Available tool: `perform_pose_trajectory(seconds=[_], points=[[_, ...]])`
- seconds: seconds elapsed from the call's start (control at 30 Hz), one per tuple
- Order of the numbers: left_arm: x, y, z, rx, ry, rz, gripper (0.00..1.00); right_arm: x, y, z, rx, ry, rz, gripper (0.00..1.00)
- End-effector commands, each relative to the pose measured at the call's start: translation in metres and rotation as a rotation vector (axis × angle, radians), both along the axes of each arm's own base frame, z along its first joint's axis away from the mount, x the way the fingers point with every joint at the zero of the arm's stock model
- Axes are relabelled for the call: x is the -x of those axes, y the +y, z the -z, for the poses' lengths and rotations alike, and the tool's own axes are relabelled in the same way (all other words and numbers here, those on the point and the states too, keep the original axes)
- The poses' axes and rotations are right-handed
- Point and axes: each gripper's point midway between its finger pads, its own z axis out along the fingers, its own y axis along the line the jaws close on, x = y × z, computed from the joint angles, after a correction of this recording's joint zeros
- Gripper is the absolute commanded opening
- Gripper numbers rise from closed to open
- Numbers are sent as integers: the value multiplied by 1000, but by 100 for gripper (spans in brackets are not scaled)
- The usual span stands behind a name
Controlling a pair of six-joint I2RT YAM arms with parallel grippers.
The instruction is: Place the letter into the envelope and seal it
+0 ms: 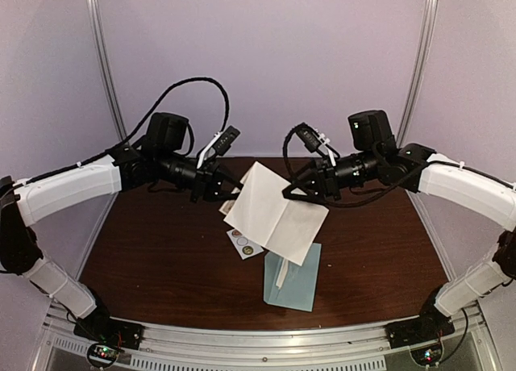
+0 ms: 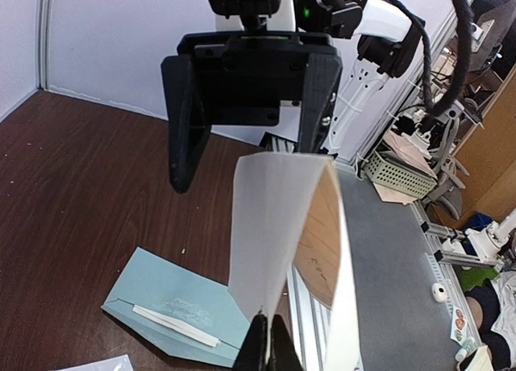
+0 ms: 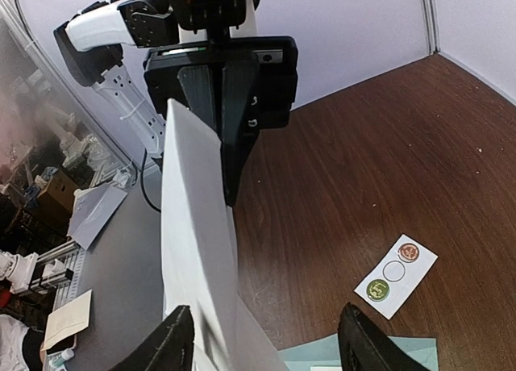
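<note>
- Centrally, one letter [image 1: 272,211]: a white sheet folded along one crease, held up in the air between the two arms, clear of the table [image 1: 145,250].
- One left gripper [image 1: 219,185]: fingers [image 2: 266,347] closed together, pinching the letter's left edge. In the left wrist view the sheet rose straight out of the shut tips and bowed open above them.
- One right gripper [image 1: 294,192]: fingers [image 3: 177,343] spread well apart, with no grip on anything. The letter's right edge stood in the gap, close by one finger and well away from the other. Whether the paper touched that finger I could not tell.
- The two grippers faced each other across the sheet, each showing in the other's wrist view.
- One envelope [image 1: 294,281]: pale teal-blue, lying flat on the table toward the near edge, right of centre, beneath and in front of the raised letter and apart from it. Its pointed flap looked folded out, and a thin white strip [image 2: 173,324] ran across the paper there.
- One sticker strip [image 3: 395,275]: a small white card on the table just beside the envelope's far left corner. It carried a brown round, a blank ring and a green round.
- One table: dark brown wood-grain, bearing the envelope and sticker strip.
</note>
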Motion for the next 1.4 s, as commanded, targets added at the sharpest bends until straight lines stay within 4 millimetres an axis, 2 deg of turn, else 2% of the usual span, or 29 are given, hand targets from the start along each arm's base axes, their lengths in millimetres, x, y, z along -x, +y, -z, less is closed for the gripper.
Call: perform_pose_trajectory(seconds=[0.0,0.27,0.43,0.57,0.63,0.7,0.8,0.9,1.0,1.17,1.37], points=[[2,-3,-11,25,-15,30,0,18,1,-5,-17,18,-96,58],[5,-4,-12,27,-6,40,0,28,1,-3,-36,44,-140,25],[3,-6,-12,23,-10,24,0,22,3,-3,-45,40,-106,1],[-8,-3,-16,25,-43,-66,31,5,1,-4,-54,8,0,0],[-15,1,-19,35,-66,-142,43,-4,-2,-5,-60,-7,63,0],[-18,6,-26,66,-84,-195,52,-17,-7,-7,-67,-29,152,0],[-18,17,-47,148,-118,-273,62,-41,-19,-7,-73,-33,307,0],[-15,30,-67,234,-149,-336,70,-62,-32,-2,-59,-30,434,0],[-15,38,-77,297,-139,-385,73,-71,-37,-3,-70,-31,493,0],[-21,41,-73,351,-84,-434,75,-60,-31,-30,-222,-30,433,0],[-27,38,-62,391,-18,-461,77,-24,-30,-80,-435,-82,288,0]])
